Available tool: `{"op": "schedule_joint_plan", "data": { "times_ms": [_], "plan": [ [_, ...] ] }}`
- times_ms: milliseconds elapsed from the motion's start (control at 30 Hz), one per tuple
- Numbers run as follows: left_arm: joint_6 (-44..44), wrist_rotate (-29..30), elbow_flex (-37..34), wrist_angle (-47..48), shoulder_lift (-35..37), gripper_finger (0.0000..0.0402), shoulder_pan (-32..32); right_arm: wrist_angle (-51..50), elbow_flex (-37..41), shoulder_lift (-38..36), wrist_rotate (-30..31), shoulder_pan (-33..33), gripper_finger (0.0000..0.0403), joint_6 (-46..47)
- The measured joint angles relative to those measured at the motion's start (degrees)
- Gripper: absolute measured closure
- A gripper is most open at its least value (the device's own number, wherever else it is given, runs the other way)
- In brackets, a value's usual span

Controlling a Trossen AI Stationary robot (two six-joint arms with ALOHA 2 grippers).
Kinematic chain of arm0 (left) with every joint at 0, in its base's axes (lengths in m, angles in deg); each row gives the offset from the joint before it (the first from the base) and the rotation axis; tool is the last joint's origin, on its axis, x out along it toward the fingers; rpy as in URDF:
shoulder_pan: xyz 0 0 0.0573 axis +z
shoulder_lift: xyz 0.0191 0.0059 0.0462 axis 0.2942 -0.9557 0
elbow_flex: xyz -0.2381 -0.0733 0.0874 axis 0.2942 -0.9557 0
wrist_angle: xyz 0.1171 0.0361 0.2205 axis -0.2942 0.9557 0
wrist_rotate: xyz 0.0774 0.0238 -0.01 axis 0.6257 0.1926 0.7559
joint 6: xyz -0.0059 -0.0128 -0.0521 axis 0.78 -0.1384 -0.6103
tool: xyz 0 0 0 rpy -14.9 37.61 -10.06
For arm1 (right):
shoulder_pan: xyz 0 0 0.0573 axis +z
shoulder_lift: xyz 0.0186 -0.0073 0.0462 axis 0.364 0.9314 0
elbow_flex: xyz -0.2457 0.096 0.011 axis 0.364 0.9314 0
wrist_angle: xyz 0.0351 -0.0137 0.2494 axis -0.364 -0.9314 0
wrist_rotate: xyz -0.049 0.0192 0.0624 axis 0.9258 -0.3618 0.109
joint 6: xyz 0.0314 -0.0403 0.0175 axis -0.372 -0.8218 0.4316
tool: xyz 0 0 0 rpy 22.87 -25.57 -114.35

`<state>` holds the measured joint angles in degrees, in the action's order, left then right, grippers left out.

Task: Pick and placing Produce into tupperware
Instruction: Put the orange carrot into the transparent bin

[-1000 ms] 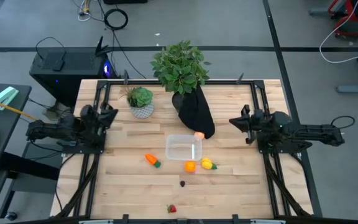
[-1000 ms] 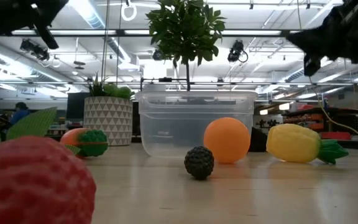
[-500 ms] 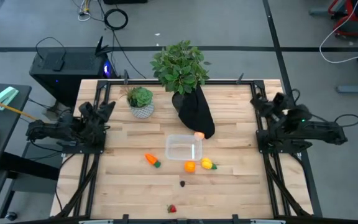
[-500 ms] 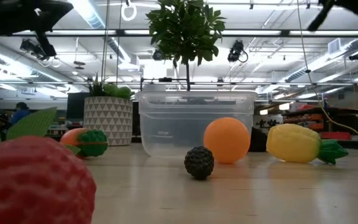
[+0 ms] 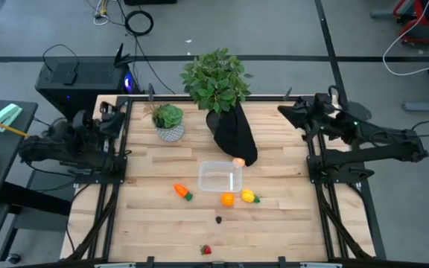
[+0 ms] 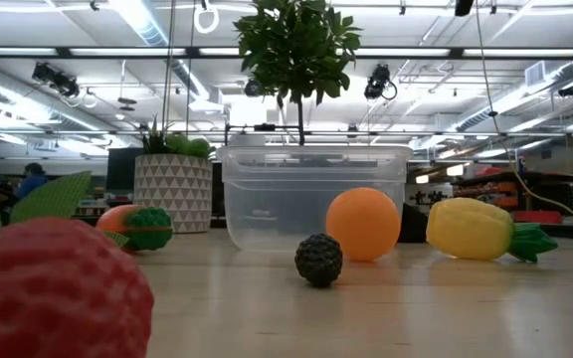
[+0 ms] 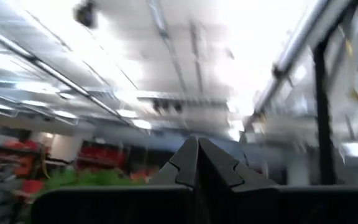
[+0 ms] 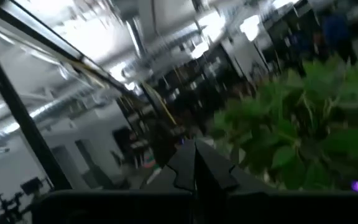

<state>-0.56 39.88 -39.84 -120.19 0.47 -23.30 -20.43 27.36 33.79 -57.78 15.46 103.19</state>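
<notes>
Two arms sit raised at the table's far corners on my feed, neither touching anything. The left gripper (image 5: pixel 112 112) is up by the far-left corner of the table (image 5: pixel 289 216), and in its wrist view I see its fingers (image 7: pixel 197 163) pressed together, tips meeting, pointed at the ceiling lights. Just beside it, toward the middle, stands the small plant in the white patterned pot (image 5: pixel 169 121).

Moving along the near half, I see the carrot (image 5: pixel 182 191) lying left of the tupperware (image 5: pixel 220 177), which sits about mid-table, empty as far as I can tell. A strawberry (image 5: pixel 206 250) lies at the near edge, and the tiny dark piece (image 5: pixel 219 219) is between it and the container. The orange (image 5: pixel 228 199) and the yellow piece (image 5: pixel 249 197) rest side by side just in front of the tupperware's right half. A peach-coloured ball (image 5: pixel 238 161) sits at its far right corner, against the black wrap of the big leafy plant (image 5: pixel 216 78).

The right gripper (image 5: pixel 289 113) hovers over the far-right corner, jaws closed on nothing, facing the foliage.
</notes>
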Motion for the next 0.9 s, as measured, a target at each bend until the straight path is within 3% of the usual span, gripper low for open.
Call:
{"op": "schedule_joint_plan", "data": {
  "times_ms": [267,567,900],
  "plan": [
    [0.2,-8.4,17.6,19.6,-16.3,0.0363,0.0,-15.9,-10.8,4.2,-7.7,0.0,0.0395,2.9],
    [-2.9,-10.7,26.4,44.5,-26.5,0.0345,-0.7,-45.1,-16.3,5.2,-17.4,2.5,0.0395,10.7],
    [-11.3,-14.2,26.2,46.1,-31.5,0.0325,-5.4,-56.8,-14.3,5.4,-16.9,13.4,0.0396,14.3]
  ]
}}
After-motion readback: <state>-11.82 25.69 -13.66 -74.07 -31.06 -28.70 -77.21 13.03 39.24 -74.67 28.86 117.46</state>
